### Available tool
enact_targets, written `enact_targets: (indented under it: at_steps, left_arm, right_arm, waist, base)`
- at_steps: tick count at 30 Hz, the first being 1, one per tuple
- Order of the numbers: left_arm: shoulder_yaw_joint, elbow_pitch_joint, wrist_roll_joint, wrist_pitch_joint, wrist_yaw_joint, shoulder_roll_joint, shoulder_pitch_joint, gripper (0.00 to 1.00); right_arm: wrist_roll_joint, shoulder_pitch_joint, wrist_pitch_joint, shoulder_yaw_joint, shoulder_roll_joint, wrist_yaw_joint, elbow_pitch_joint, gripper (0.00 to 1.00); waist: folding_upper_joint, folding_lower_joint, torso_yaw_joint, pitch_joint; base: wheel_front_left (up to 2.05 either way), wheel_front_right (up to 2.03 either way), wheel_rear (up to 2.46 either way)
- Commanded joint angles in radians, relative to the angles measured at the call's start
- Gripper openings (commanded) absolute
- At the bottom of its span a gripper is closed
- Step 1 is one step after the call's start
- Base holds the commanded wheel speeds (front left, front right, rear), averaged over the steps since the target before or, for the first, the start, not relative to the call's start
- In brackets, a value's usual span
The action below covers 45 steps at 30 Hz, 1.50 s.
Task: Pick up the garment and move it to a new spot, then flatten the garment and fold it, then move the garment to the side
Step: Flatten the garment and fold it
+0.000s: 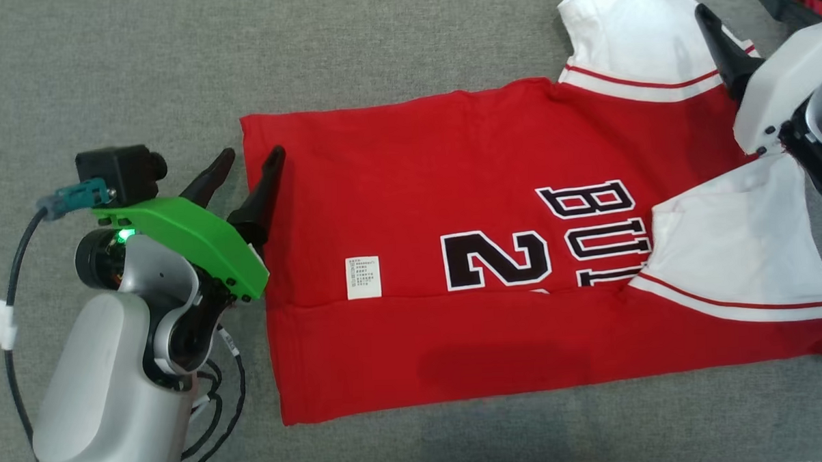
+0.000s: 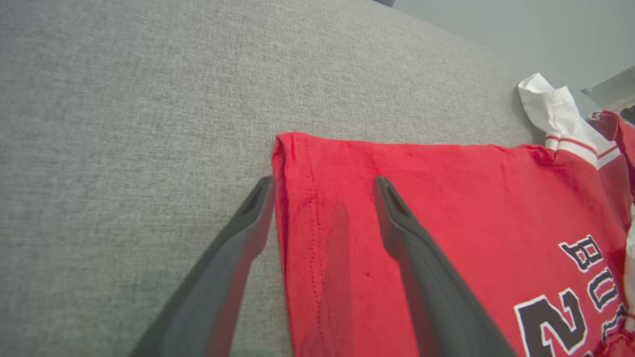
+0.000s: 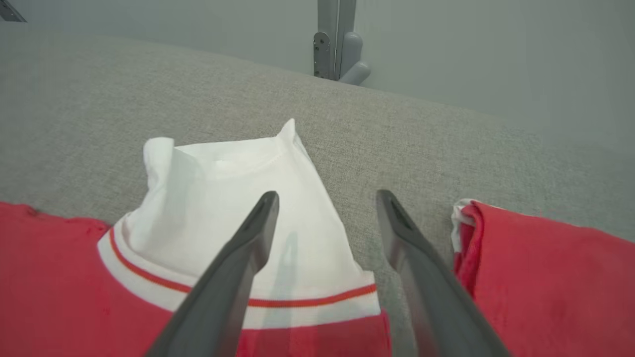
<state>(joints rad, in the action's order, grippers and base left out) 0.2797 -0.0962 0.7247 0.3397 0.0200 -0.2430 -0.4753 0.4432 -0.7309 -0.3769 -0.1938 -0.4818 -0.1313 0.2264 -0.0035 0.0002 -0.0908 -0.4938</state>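
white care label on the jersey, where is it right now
In the head view the white care label lies on the red jersey, just left of the black number 2 and right of the left claw.

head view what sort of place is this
Likely a robot test bench: a red-and-white jersey on a plain grey fabric-covered surface.

I see a grey woven-cloth surface (image 1: 104, 64) carrying a red jersey (image 1: 450, 188), which lies flat with its hem to the left. On the right, the far white sleeve (image 1: 623, 39) spreads outward and the near white sleeve (image 1: 733, 247) lies over the chest. A white care label (image 1: 363, 278) faces up.
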Motion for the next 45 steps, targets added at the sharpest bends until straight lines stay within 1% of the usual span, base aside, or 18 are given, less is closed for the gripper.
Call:
enact_targets:
  at_steps: [1,5,7,11,15,16,17,18,19,20,23,26,31,35,38,41,42,45]
  left_arm:
    - [0.003,-0.008,-0.008,-0.005,0.007,0.004,-0.016,1.00]
    - [0.019,-0.080,-0.001,-0.013,0.040,0.020,-0.080,1.00]
    - [0.026,-0.109,0.001,-0.021,0.051,0.025,-0.099,1.00]
    - [0.042,-0.152,0.006,-0.029,0.065,0.035,-0.123,1.00]
    - [0.056,-0.179,0.036,-0.032,0.083,0.050,-0.143,1.00]
    - [0.058,-0.187,0.042,-0.037,0.087,0.052,-0.145,1.00]
    - [0.070,-0.201,0.053,-0.039,0.095,0.051,-0.149,1.00]
    - [0.074,-0.206,0.064,-0.041,0.098,0.054,-0.148,0.49]
    - [0.078,-0.212,0.074,-0.041,0.101,0.057,-0.146,0.11]
    - [0.086,-0.218,0.081,-0.036,0.104,0.057,-0.142,0.00]
    - [0.089,-0.230,0.099,-0.055,0.108,0.038,-0.126,0.00]
    - [0.076,-0.232,0.104,-0.085,0.110,0.015,-0.113,0.00]
    - [0.048,-0.208,0.108,-0.132,0.107,-0.024,-0.061,0.00]
    - [0.035,-0.168,0.114,-0.158,0.100,-0.047,0.015,0.00]
    - [0.021,-0.124,0.125,-0.181,0.088,-0.049,0.078,0.00]
    - [0.006,-0.078,0.123,-0.204,0.068,-0.059,0.146,0.00]
    - [0.006,-0.078,0.123,-0.204,0.068,-0.059,0.146,0.00]
    - [-0.005,-0.032,0.127,-0.222,0.047,-0.062,0.215,0.00]
  right_arm:
    - [-0.015,-0.012,0.001,-0.008,-0.002,0.001,0.010,1.00]
    - [-0.034,-0.108,0.030,-0.042,0.015,0.001,0.104,1.00]
    - [-0.049,-0.141,0.040,-0.058,0.010,0.001,0.151,1.00]
    - [-0.050,-0.187,0.061,-0.093,0.001,0.001,0.222,1.00]
    - [-0.031,-0.205,0.078,-0.133,0.002,0.001,0.271,1.00]
    - [-0.020,-0.206,0.086,-0.142,0.007,0.001,0.279,0.42]
    - [0.007,-0.208,0.109,-0.151,0.014,0.001,0.293,0.00]
    - [0.019,-0.206,0.126,-0.151,0.015,0.001,0.301,0.00]
    - [0.034,-0.203,0.145,-0.141,0.019,0.001,0.312,0.00]
    - [0.048,-0.195,0.162,-0.135,0.021,0.001,0.323,0.00]
    - [0.076,-0.176,0.222,-0.132,0.028,0.001,0.344,0.00]
    - [0.126,-0.158,0.296,-0.105,0.053,0.001,0.343,0.00]
    - [0.197,-0.082,0.374,-0.119,0.060,0.001,0.276,0.00]
    - [0.248,0.004,0.415,-0.125,0.039,0.001,0.192,0.00]
    - [0.273,0.089,0.441,-0.104,0.023,0.001,0.131,0.00]
    - [0.287,0.169,0.441,-0.090,0.007,0.001,0.074,0.00]
    - [0.287,0.169,0.441,-0.090,0.007,0.001,0.074,0.00]
    - [0.286,0.249,0.437,-0.072,0.008,0.001,0.035,0.00]
  waist:
    - [0.0035,-0.0002,-0.059,-0.074]
    - [0.0035,-0.0002,-0.078,-0.104]
    - [0.0035,-0.0002,-0.085,-0.112]
    - [0.0035,-0.0002,-0.096,-0.120]
    - [0.0035,-0.0002,-0.097,-0.125]
    - [0.0035,-0.0002,-0.094,-0.124]
    - [0.0035,-0.0002,-0.086,-0.115]
    - [0.0035,-0.0002,-0.081,-0.108]
    - [0.0035,-0.0002,-0.076,-0.100]
    - [0.0035,-0.0002,-0.071,-0.090]
    - [0.0035,-0.0002,-0.052,-0.052]
    - [0.0035,-0.0002,-0.031,-0.013]
    - [0.0035,-0.0002,0.013,0.056]
    - [0.0035,-0.0002,0.048,0.114]
    - [0.0035,-0.0002,0.072,0.156]
    - [0.0035,-0.0002,0.096,0.186]
    - [0.0035,-0.0002,0.096,0.186]
    - [0.0035,-0.0002,0.116,0.210]
  base:
    - [0.00,0.00,0.00]
    - [0.00,0.00,0.00]
    - [0.00,0.00,0.00]
    - [0.00,0.00,0.00]
    - [0.00,0.00,0.00]
    - [0.00,0.00,0.00]
    - [0.00,0.00,0.00]
    - [0.00,0.00,0.00]
    - [0.00,0.00,0.00]
    - [0.00,0.00,0.00]
    - [0.00,0.00,0.00]
    - [0.00,0.00,0.00]
    - [0.00,0.00,0.00]
    - [0.00,0.00,0.00]
    - [0.00,0.00,0.00]
    - [0.00,0.00,0.00]
    - [0.00,0.00,0.00]
    - [0.00,0.00,0.00]
